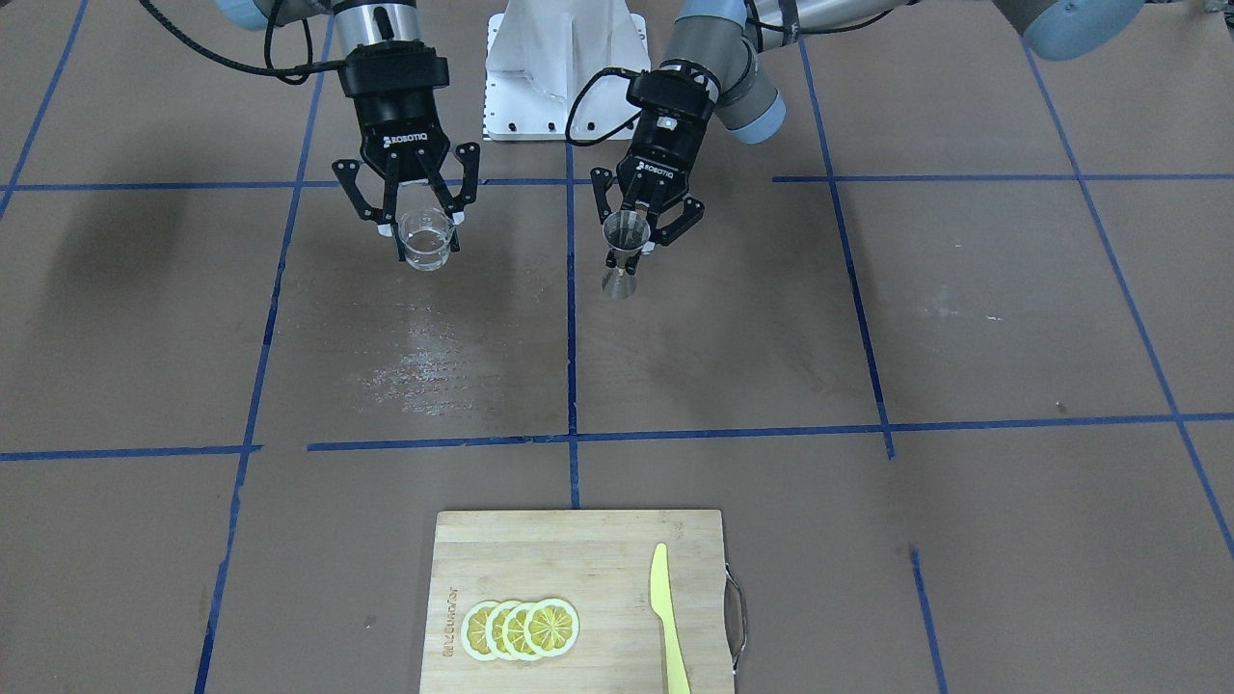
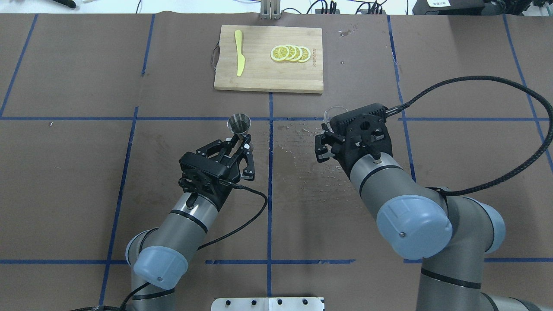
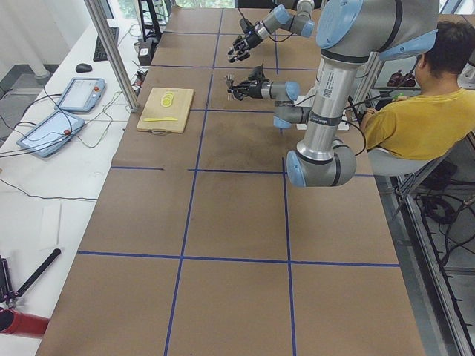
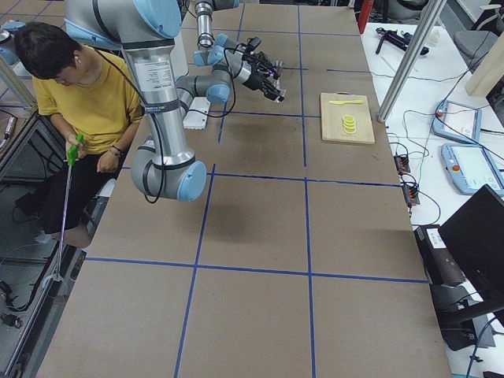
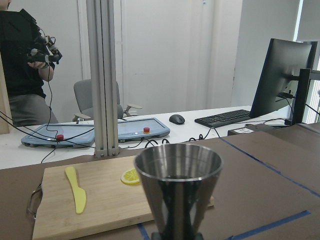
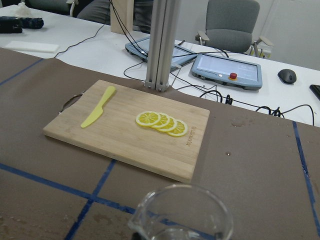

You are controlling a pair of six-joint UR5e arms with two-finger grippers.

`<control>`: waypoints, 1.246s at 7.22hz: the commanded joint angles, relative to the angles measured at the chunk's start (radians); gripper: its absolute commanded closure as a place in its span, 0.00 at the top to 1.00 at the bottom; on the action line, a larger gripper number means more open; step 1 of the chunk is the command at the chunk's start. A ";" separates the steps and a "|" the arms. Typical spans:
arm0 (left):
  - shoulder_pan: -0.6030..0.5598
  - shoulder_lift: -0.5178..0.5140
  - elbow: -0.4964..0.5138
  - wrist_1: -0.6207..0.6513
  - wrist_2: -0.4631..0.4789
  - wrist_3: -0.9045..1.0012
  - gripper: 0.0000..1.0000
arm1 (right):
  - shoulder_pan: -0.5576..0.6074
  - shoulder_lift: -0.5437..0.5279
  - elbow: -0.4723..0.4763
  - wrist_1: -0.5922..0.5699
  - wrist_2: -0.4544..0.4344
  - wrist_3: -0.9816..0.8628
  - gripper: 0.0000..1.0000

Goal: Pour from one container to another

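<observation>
The right gripper [image 1: 425, 226] is holding the glass cup [image 1: 425, 247] tight and the left gripper [image 1: 630, 229] is squeezing the jigger [image 1: 621, 268], both upright and apart, so no pouring is happening yet.

Probably a robotics lab, blue-taped grid table [image 1: 964, 318], teach pendants [image 6: 227, 70], monitor [image 5: 277, 75], keyboard [image 5: 225, 118], office chair [image 6: 232, 22], seated person [image 4: 87, 94].

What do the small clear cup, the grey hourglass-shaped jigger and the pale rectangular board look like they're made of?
The small clear cup: probably glass, possibly clear plastic; see-through, with shiny rim highlights.
The grey hourglass-shaped jigger: metal, likely brushed steel; opaque, soft grey sheen.
The pale rectangular board: wood, perhaps bamboo; visible grain strips, matte.
</observation>
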 commanded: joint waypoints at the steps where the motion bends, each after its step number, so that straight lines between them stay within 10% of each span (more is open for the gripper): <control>1: -0.002 0.116 -0.060 -0.071 0.002 -0.001 0.00 | 0.020 -0.128 -0.001 0.037 0.000 0.090 0.00; 5: -0.008 0.399 -0.054 -0.367 0.075 -0.013 0.00 | 0.028 -0.375 -0.074 0.387 -0.005 0.099 0.00; 9: -0.011 0.592 0.044 -0.619 0.163 -0.141 0.00 | 0.028 -0.389 -0.111 0.395 -0.010 0.104 0.00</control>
